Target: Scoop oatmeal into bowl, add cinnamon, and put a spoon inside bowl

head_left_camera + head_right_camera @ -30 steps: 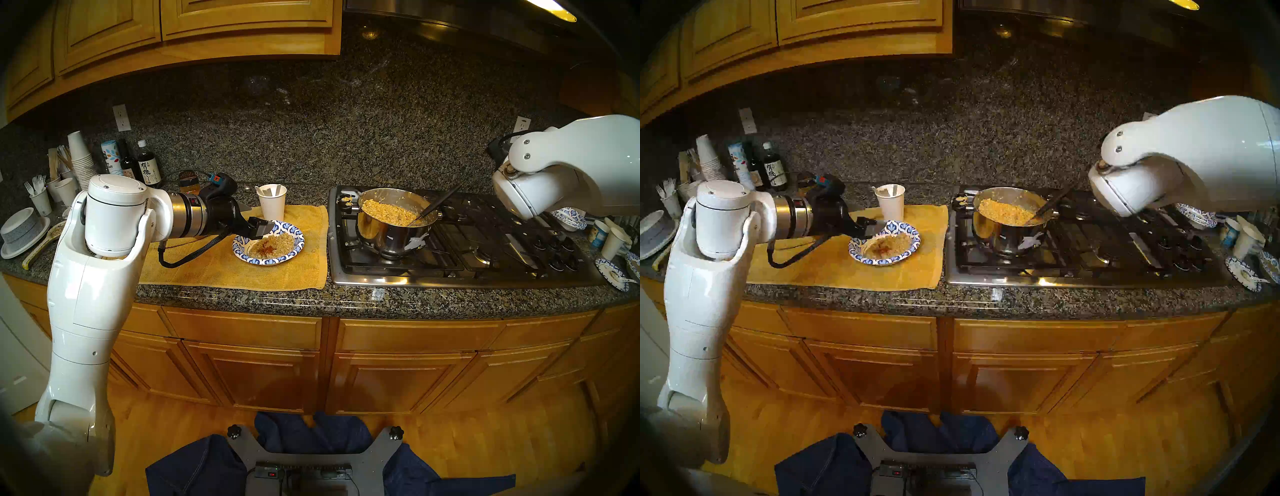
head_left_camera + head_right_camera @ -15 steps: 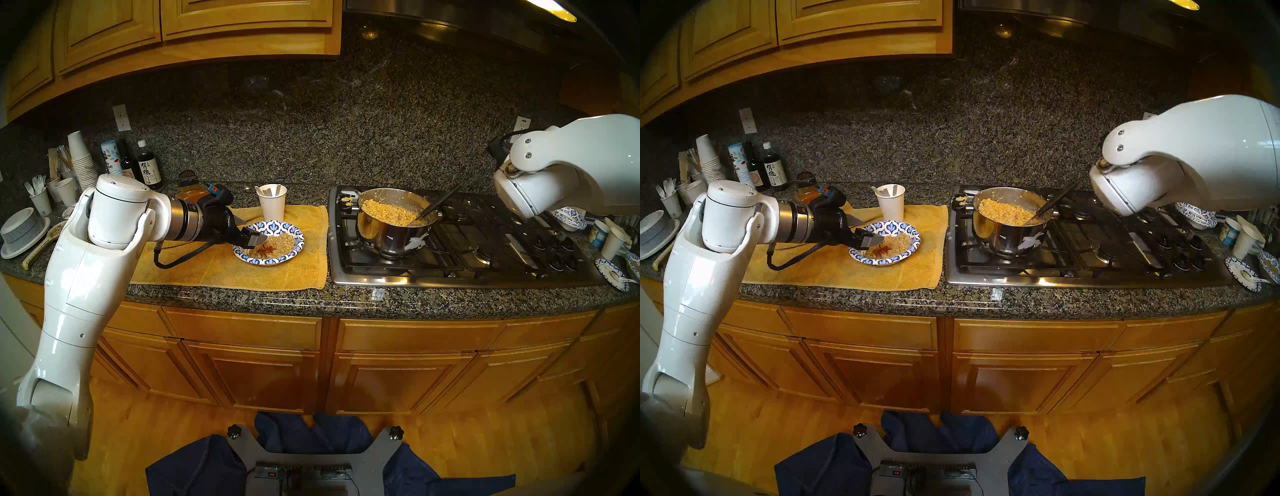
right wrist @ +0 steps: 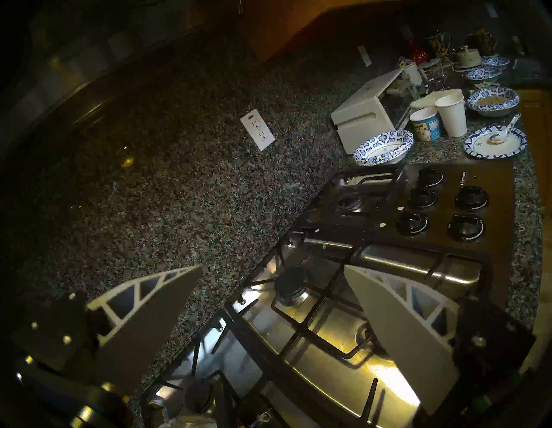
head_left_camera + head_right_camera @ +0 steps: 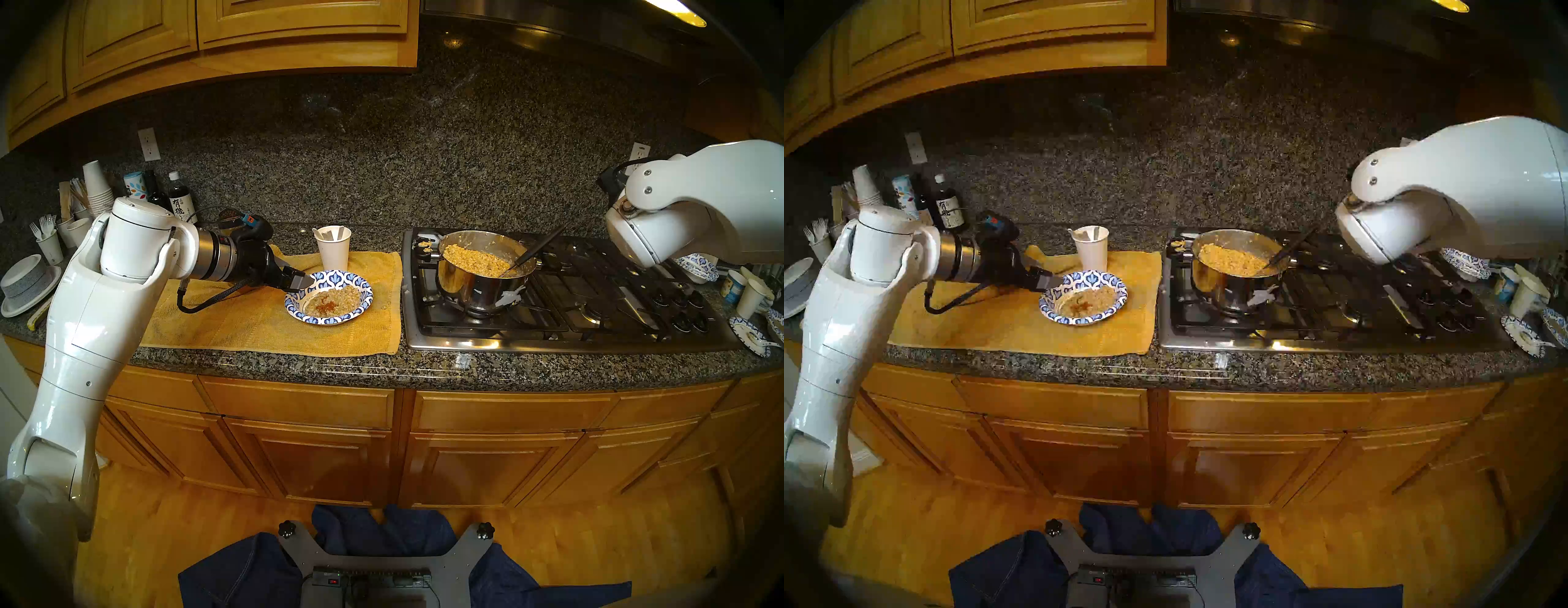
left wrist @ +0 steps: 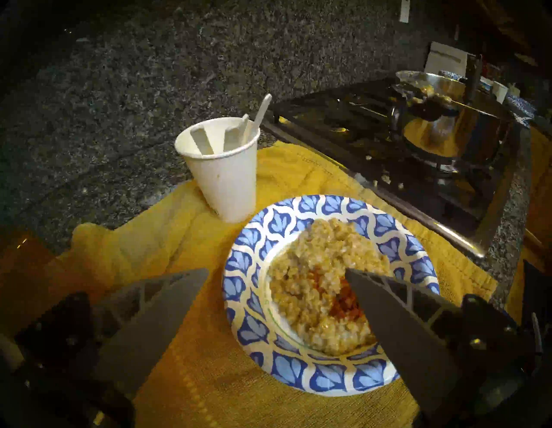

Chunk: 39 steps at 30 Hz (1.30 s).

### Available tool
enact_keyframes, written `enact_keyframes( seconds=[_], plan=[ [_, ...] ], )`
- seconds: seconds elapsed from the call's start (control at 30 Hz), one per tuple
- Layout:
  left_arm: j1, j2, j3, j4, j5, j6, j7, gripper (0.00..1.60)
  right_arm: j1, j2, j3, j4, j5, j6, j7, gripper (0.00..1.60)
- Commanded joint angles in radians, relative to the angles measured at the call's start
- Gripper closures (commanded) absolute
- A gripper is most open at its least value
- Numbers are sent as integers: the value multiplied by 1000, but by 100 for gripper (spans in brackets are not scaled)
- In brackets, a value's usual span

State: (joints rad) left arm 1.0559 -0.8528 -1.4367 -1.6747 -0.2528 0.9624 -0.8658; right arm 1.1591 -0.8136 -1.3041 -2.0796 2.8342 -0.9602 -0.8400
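The blue-and-white leaf-rimmed bowl sits on a yellow towel. It holds oatmeal with a red-brown patch of cinnamon on top. My left gripper hangs open and empty over the bowl's left rim. White plastic spoons stand in a paper cup behind the bowl. More oatmeal fills the steel pot. My right gripper is open and empty above the stove's right burners. The cinnamon jar is hidden behind my left wrist.
A black-handled serving spoon leans in the pot on the gas stove. Bottles, stacked cups and forks crowd the back left, grey-white bowls the far left. More patterned bowls and cups sit right of the stove.
My left gripper dipped over the bowl, then drew back left to its rim, still open. The elbow swung left. The right arm has not moved.
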Motion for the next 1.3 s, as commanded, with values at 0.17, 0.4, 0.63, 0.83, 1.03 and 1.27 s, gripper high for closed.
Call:
enact_keyframes(
  seconds=[0.17,0.4,0.63,0.83,1.03,1.27],
  plan=[
    [-142,5,15,71,-36,-2,-52,0,34,2,9,11,-17,0,10,0],
    [-184,-1,19,117,-45,-4,-48,0,35,1,8,10,-17,0,11,0],
    [-233,-19,35,161,-56,-4,-47,0,35,1,8,10,-16,0,12,0],
    [-271,-40,46,193,-57,-8,-38,0,35,1,7,10,-16,0,13,0],
    [-305,-60,58,221,-53,-11,-30,0,36,1,6,9,-15,0,14,0],
    [-359,-81,80,278,-47,-11,-27,0,37,1,5,9,-16,0,15,0]
  ],
)
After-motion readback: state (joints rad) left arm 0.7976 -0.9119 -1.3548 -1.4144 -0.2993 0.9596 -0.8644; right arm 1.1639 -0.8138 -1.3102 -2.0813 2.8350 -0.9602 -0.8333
